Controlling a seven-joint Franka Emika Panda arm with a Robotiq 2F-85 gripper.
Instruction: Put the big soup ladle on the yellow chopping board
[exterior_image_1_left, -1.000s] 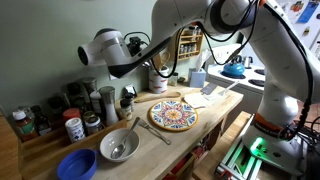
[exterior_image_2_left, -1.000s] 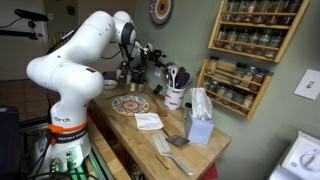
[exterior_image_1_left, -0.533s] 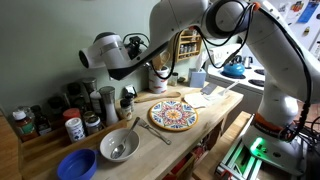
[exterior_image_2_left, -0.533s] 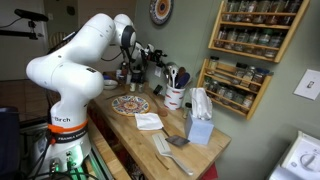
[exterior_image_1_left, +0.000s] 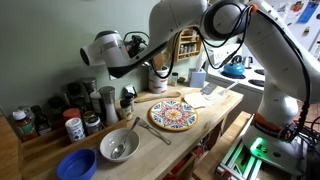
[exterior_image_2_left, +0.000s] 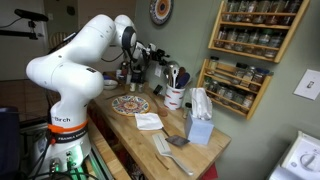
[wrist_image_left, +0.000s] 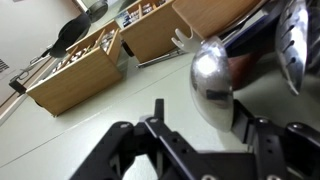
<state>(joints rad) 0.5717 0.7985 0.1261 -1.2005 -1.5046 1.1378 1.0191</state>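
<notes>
In the wrist view the big soup ladle's rounded metal bowl (wrist_image_left: 212, 78) stands between my fingers, close against the right one. My gripper (wrist_image_left: 200, 112) is open and not closed on it. In both exterior views my gripper (exterior_image_1_left: 139, 44) (exterior_image_2_left: 157, 57) hovers at the back of the counter above the white utensil crock (exterior_image_2_left: 175, 97). The round yellow chopping board (exterior_image_1_left: 173, 114) (exterior_image_2_left: 130, 104) lies flat on the wooden counter, in front of the crock. Nothing lies on it. The ladle's handle is hidden.
Another silver utensil (wrist_image_left: 296, 45) stands to the right of the ladle. A white bowl with a small spoon (exterior_image_1_left: 118, 146), a blue bowl (exterior_image_1_left: 77, 165) and spice jars (exterior_image_1_left: 74, 126) sit at one end. A napkin (exterior_image_2_left: 148, 121), tissue box (exterior_image_2_left: 200, 120) and wall spice racks (exterior_image_2_left: 255, 30) are nearby.
</notes>
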